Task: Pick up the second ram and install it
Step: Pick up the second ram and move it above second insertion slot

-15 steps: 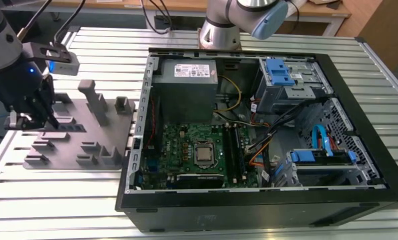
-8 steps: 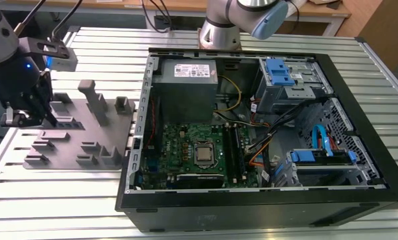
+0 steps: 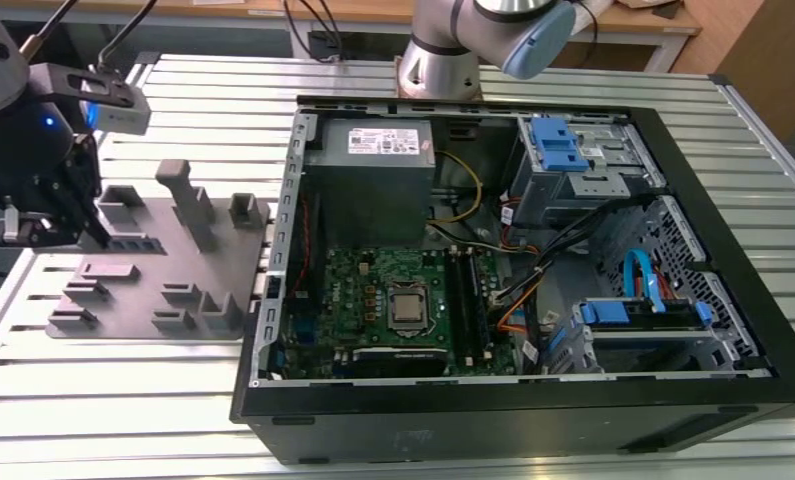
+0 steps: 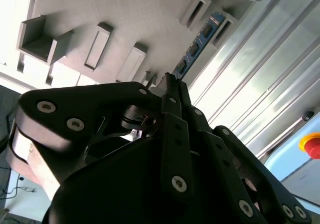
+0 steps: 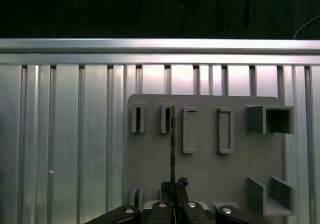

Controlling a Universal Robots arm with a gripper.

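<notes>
The second ram (image 4: 198, 42) is a thin blue-green stick with dark chips, running out from between my fingertips toward the slotted blocks of the grey fixture plate (image 4: 135, 13). In the first wrist view the second ram (image 5: 172, 144) shows edge-on as a thin dark line over the plate, its far end at a slot block (image 5: 166, 119). My gripper (image 4: 169, 81) is shut on the stick's near end, and the gripper (image 5: 175, 184) sits low over the plate. In the exterior view the gripper (image 3: 88, 228) hangs over the plate's (image 3: 157, 270) far left part.
An open computer case (image 3: 274, 300) lies to the exterior view's right of the plate, with the motherboard (image 3: 370, 290), its memory slots (image 3: 471, 290), cables and blue drive bays (image 3: 557, 145). Upright posts (image 3: 184, 195) stand on the plate. Everything rests on a ribbed metal table (image 3: 104, 400).
</notes>
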